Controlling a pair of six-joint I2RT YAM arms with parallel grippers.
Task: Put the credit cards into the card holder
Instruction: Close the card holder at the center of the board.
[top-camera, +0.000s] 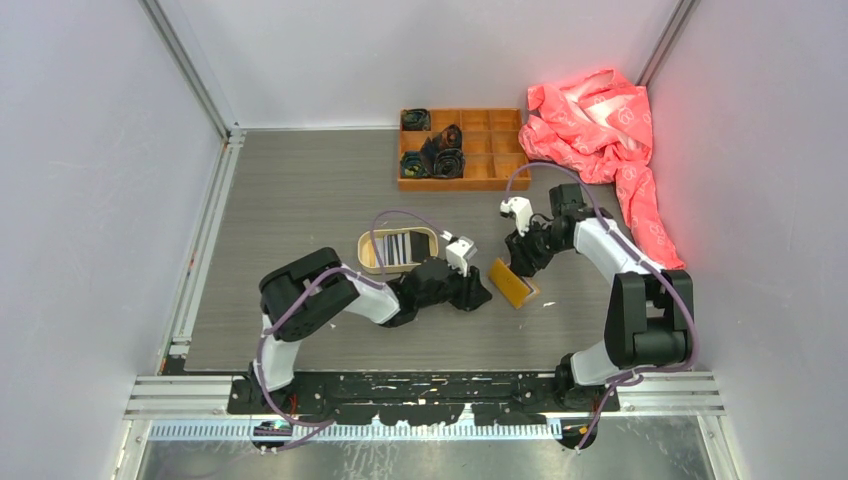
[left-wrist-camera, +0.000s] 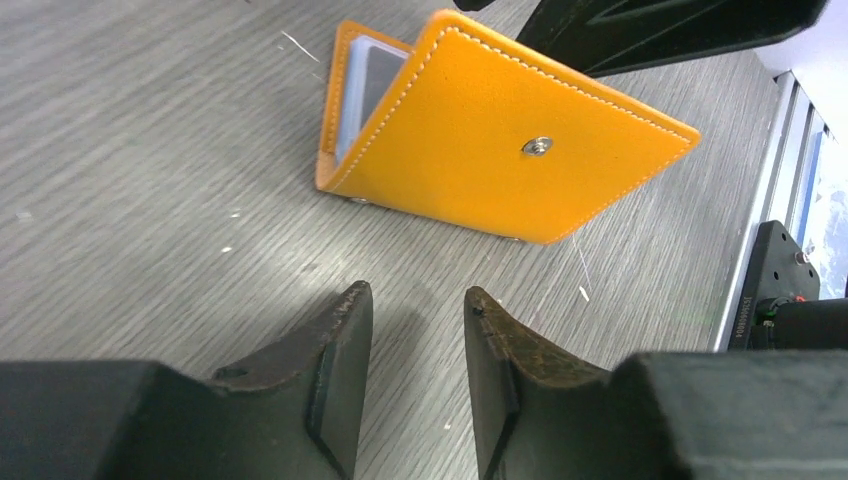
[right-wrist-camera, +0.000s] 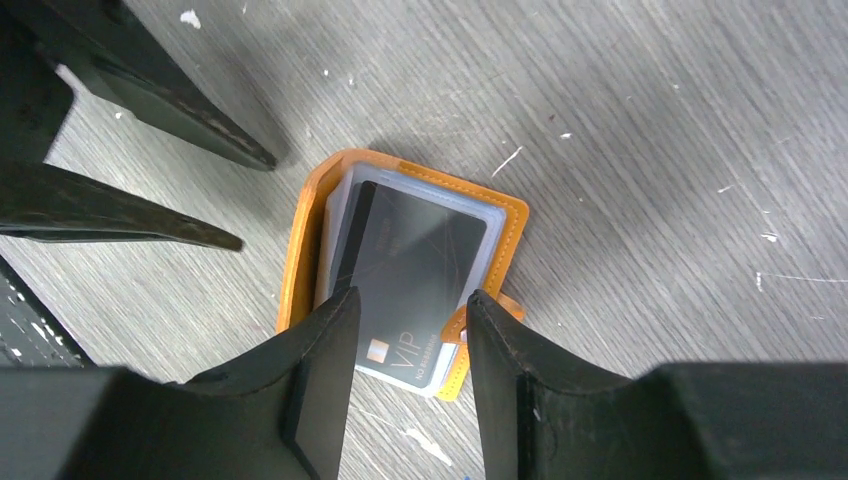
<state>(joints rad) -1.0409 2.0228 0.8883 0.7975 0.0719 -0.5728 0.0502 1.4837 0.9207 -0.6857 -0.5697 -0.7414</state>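
The mustard-orange card holder (top-camera: 514, 283) rests half-folded on the table between my two grippers. From the left wrist it stands like a V, its snap side facing me (left-wrist-camera: 500, 150). My left gripper (left-wrist-camera: 418, 300) is open just short of it, with bare table between the fingers. My right gripper (right-wrist-camera: 410, 305) hovers open over the holder's mouth (right-wrist-camera: 310, 215), where a dark credit card (right-wrist-camera: 410, 250) printed VIP sits in a clear sleeve. More credit cards (top-camera: 400, 247), white with dark stripes, lie in the oval tan tray (top-camera: 365, 250).
An orange compartment box (top-camera: 480, 150) with dark rolled items stands at the back. A pink cloth (top-camera: 600, 120) is heaped at the back right. The left gripper's fingers (right-wrist-camera: 150, 90) reach close to the holder's left edge in the right wrist view.
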